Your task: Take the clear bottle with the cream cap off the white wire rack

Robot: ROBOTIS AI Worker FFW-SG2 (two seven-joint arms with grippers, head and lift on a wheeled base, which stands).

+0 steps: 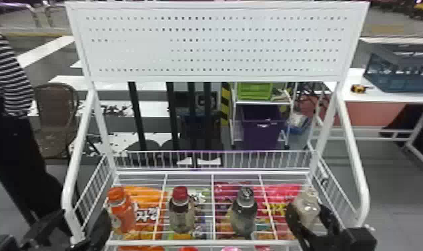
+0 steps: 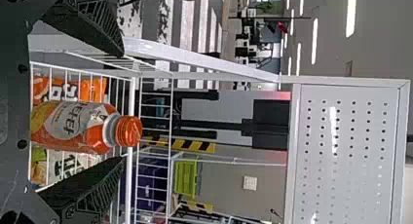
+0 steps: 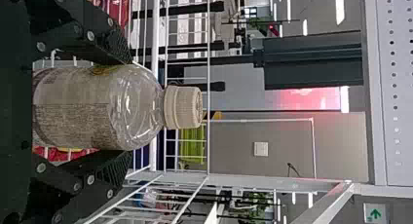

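Observation:
The clear bottle with the cream cap (image 1: 307,204) stands at the right end of the white wire rack (image 1: 200,243), with my right gripper (image 1: 310,215) around it. From the right wrist view, that gripper (image 3: 130,107) has one finger against each side of the clear bottle (image 3: 97,109), below the shoulder; the cream cap (image 3: 183,107) is beyond the fingertips. My left gripper (image 1: 102,227) is at the rack's left end beside the orange bottle. In the left wrist view, the left gripper (image 2: 122,107) is open, the orange bottle (image 2: 70,126) between but apart from its fingers.
A red-capped bottle (image 1: 181,210) and a dark-capped bottle (image 1: 244,212) stand between the grippers. Bagged snacks (image 1: 144,213) show under the wires. Curved side rails (image 1: 354,167) flank the rack, and a perforated panel (image 1: 214,43) rises behind.

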